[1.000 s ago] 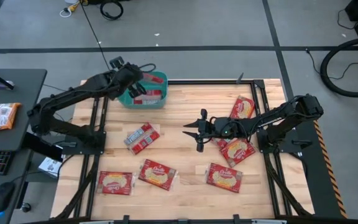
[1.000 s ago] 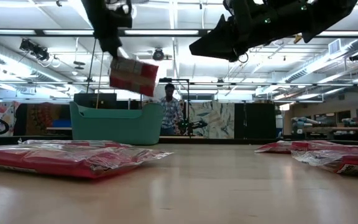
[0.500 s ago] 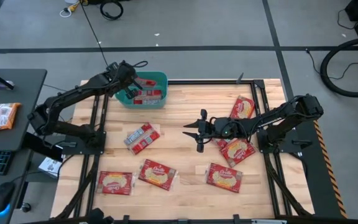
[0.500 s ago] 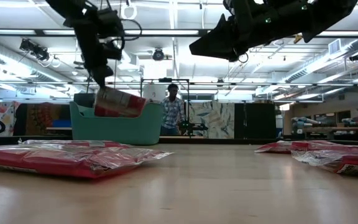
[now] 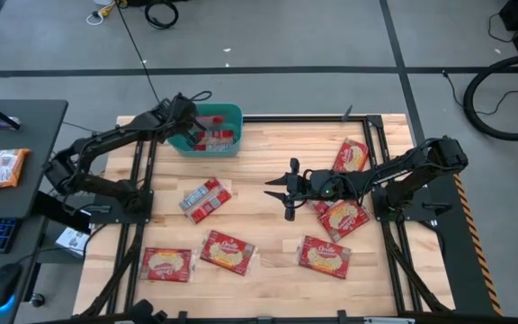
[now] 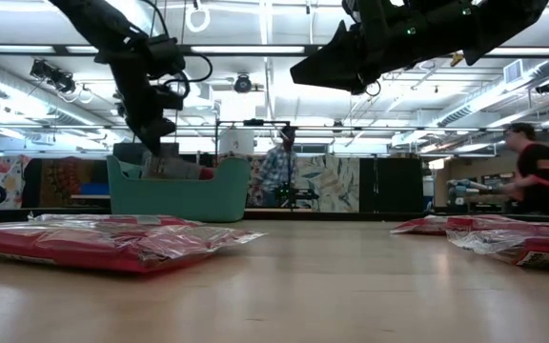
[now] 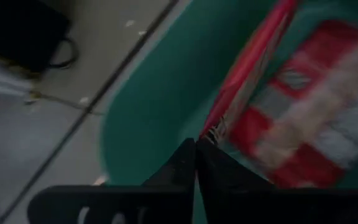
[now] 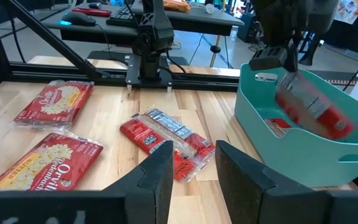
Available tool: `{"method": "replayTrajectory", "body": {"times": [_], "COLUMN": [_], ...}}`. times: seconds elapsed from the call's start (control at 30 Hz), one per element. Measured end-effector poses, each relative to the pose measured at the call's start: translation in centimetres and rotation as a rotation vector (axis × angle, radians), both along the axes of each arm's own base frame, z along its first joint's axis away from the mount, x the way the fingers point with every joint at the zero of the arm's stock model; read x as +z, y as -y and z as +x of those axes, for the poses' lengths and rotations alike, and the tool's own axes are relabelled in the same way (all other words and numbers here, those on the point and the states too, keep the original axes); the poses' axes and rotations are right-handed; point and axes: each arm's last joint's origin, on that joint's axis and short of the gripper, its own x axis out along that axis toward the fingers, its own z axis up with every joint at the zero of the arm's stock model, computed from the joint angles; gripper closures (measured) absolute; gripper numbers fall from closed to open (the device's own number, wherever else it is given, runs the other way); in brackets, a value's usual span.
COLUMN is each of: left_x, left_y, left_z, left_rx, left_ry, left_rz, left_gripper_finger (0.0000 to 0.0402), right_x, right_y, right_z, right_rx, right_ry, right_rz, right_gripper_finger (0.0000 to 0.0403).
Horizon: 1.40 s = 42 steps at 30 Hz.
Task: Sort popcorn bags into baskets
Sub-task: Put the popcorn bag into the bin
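My left gripper reaches down into the teal basket at the table's far left and is shut on a red, silver and white popcorn bag. That bag's top shows above the rim. More such bags lie on the basket's floor. My right gripper hovers open over the middle of the table, touching nothing. One red-silver bag and several red-orange bags lie flat on the table. My left gripper pinches the bag's thin sealed edge between its two fingertips, only at their free ends. The fingers come slanting down from above into the basket. The bag hangs tilted below them, inside the basket's walls; I cannot tell whether its lower end rests on anything.
Red-orange bags lie near the front edge and by the right arm. A dark metal frame borders the table. People stand in the room behind.
My left gripper has sunk from above the basket down into it, shifting toward its left side and rolling at the wrist. The bag went with it, from hanging clear above the rim to mostly below it, and tipped more upright.
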Motion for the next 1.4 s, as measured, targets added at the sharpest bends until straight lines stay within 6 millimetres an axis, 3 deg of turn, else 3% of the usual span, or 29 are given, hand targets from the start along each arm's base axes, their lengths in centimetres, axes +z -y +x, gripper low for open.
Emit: {"method": "replayTrajectory", "body": {"times": [0.27,0.4,0.6,0.83,1.0,1.23,1.4], "left_x": [-0.4,1.9,5.3,4.2,3.7,3.2,1.8], "left_y": [2.1,3.6,6.6,10.2,13.5,18.3,20.9], "left_z": [0.6,1.4,2.7,3.6,4.1,5.0,5.1], "left_rx": [-0.044,-0.099,-0.295,-0.272,-0.366,-0.488,-0.575], "left_ry": [-0.054,-0.044,0.045,0.033,-0.001,-0.144,-0.243], "left_rz": [-0.121,-0.201,-0.431,-0.566,-0.725,-0.533,-0.513], "left_gripper_finger": [0.0292,0.0262,0.0258,0.0259,0.0256,0.0202,0.0177], "right_x": [0.0,0.0,0.0,0.0,0.0,0.0,0.1], "right_y": [0.0,0.0,0.0,0.0,0.0,0.4,1.0], "right_z": [0.0,0.0,0.0,0.0,0.0,0.0,0.1], "right_rx": [0.000,0.000,0.000,-0.003,-0.002,-0.003,0.007], "right_ry": [0.000,0.000,0.000,0.002,0.001,-0.006,-0.003], "right_rz": [0.000,0.000,0.002,0.016,0.013,-0.033,-0.050], "right_gripper_finger": [0.0276,0.0276,0.0276,0.0276,0.0276,0.0276,0.0276]}}
